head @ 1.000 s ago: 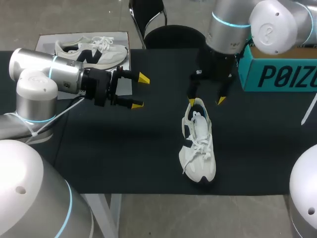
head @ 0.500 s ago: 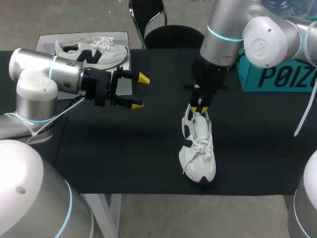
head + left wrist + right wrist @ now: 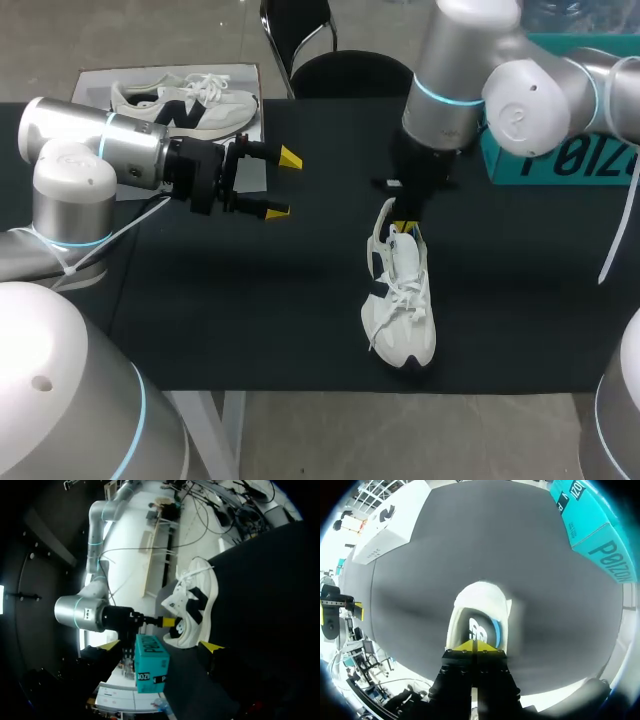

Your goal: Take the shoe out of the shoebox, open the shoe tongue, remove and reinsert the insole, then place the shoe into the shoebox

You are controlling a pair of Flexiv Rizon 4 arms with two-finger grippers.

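1. The right gripper (image 3: 405, 229) is seen with its yellow tips pressed together at the heel end of the shoe (image 3: 400, 300). A second ago the tips were spread wide above that heel. They were brought together half a second ago and have been kept so since.
2. Whether a thin edge of the collar or the insole is pinched between the tips cannot be told. In the right wrist view only the closed tips are shown, with the shoe's opening and its printed insole just ahead of them.
3. The shoe is left where it was, upright on its sole on the black table (image 3: 250, 300). It lies outside the teal shoebox (image 3: 560, 160), heel toward the far edge and toe toward the near one.
4. The left gripper (image 3: 283, 185) has not been moved. It is held above the table, well apart from the shoe, with its fingers spread and nothing between them.
5. The removal from the box is judged done, and the closing at the heel is judged the start of work on the shoe's opening or insole.
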